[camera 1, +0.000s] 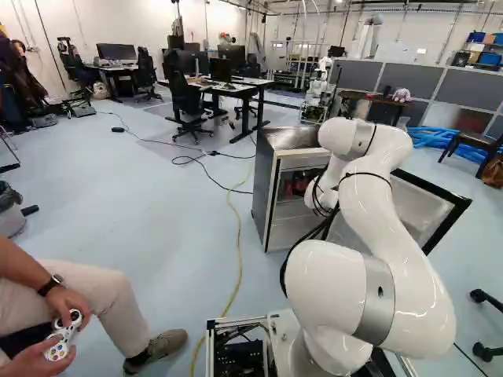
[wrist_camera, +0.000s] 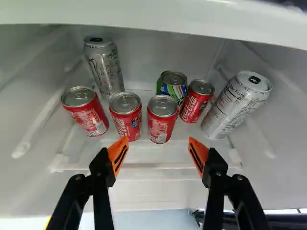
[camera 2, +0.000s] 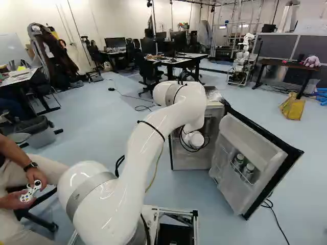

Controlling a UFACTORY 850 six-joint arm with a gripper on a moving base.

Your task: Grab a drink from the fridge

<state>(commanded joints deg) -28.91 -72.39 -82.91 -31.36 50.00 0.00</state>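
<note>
Right base view alone shows two cans (camera 2: 248, 172) in the fridge door (camera 2: 252, 139).

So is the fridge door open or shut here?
Open: in the right base view the fridge door stands swung out from the fridge, its inner side showing with two cans in it.

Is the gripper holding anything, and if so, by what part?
Nothing is held: the black two-fingered gripper with orange pads stands open, its fingers apart, with the short red cylindrical metal cans ahead of it.
</note>
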